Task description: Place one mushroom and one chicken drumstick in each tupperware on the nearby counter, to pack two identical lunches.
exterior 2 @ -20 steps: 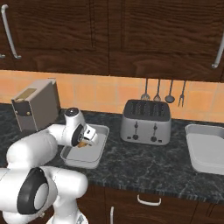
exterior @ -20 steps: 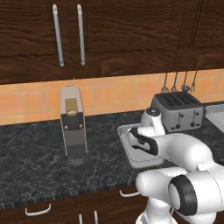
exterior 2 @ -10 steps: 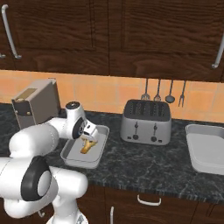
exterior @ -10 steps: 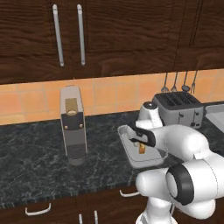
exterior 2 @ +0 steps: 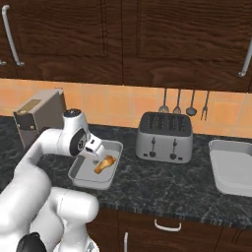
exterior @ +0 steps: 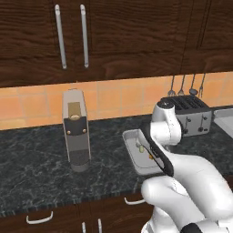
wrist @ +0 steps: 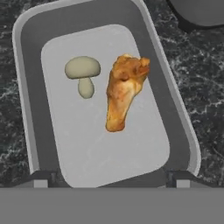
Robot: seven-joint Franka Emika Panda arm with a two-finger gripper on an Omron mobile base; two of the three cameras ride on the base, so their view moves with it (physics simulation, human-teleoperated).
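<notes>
A light-grey tupperware (wrist: pixel 30 109) lies right under my hand, and in it a pale mushroom (wrist: pixel 83 73) rests beside an orange-brown chicken drumstick (wrist: pixel 124 91). My gripper (wrist: pixel 112 181) hangs open above the near end of this tupperware, with nothing between its fingertips (wrist: pixel 42 179). In the right base view the drumstick (exterior 2: pixel 105 164) lies in the same tupperware (exterior 2: pixel 78 173), just below my gripper (exterior 2: pixel 95 151). A second tupperware (exterior 2: pixel 231 167) stands further right on the dark speckled counter (exterior 2: pixel 157 184). The left base view shows the near tupperware (exterior: pixel 129 135) partly behind my arm.
A silver four-slot toaster (exterior 2: pixel 164 137) stands between the two tupperwares. A tall coffee machine (exterior: pixel 76 129) sits to the left on the counter. Utensils (exterior 2: pixel 183 103) hang on the tiled wall behind the toaster. Dark wood cabinets run above the counter.
The gripper has opened and let go of the drumstick, which now lies in the tupperware next to the mushroom. The hand has lifted a little above the tupperware.
</notes>
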